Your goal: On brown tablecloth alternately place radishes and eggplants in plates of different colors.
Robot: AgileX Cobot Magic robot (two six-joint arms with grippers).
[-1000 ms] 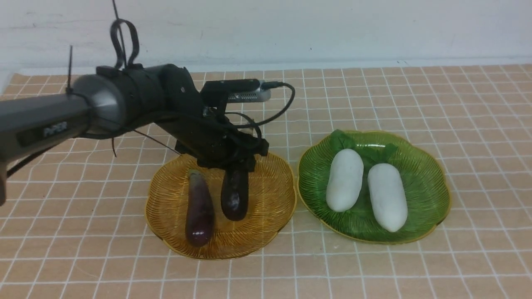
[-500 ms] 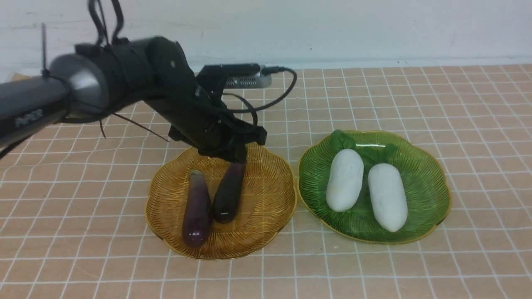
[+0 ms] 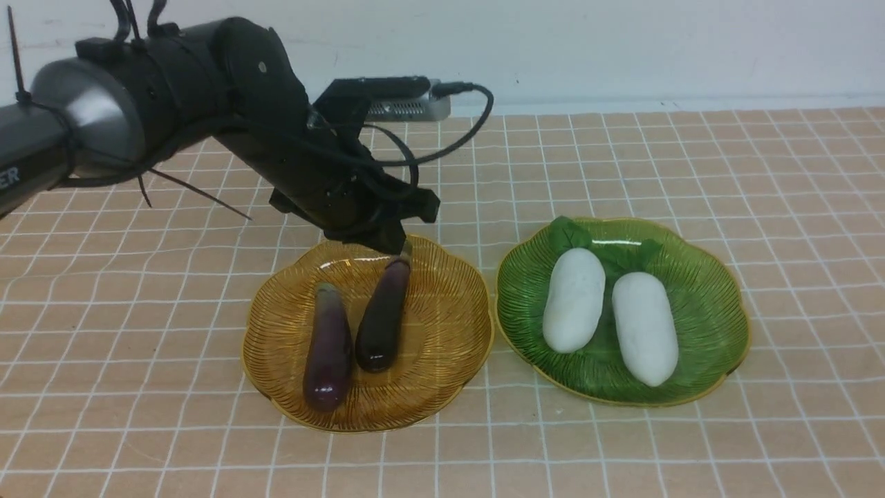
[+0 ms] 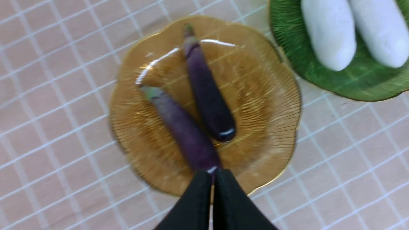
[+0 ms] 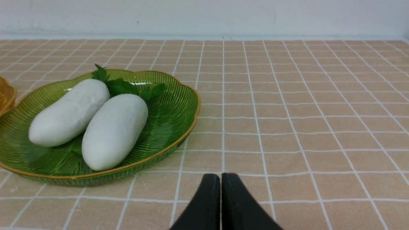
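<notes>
Amber plate (image 3: pixel 442 346) on the robot's left holds both eggplants: lighter purple one (image 3: pixel 328 349) nearer the plate's left side, darker one (image 3: pixel 382 315) leaning in from the far rim, their near ends touching or almost so. Same pair in the left wrist view: lighter (image 4: pixel 182 127), darker (image 4: pixel 207 92), stem caps toward the far rim, plate (image 4: pixel 265 105).

Green plate (image 3: pixel 719 325) just beside it on the right, rims nearly touching. Two radishes inside, side by side: left one (image 3: pixel 573 299), right one (image 3: pixel 644 328), leaf tufts at the far end. Right wrist view confirms: plate (image 5: pixel 179 105), radishes (image 5: pixel 68 111) and (image 5: pixel 115 131).

Left gripper (image 4: pixel 212 176) hangs above the amber plate's far edge, fingers pressed together, holding nothing. Right gripper (image 5: pixel 220 179) sits low over the brown tablecloth (image 3: pixel 760 180), near the green plate, fingers also together and empty.
</notes>
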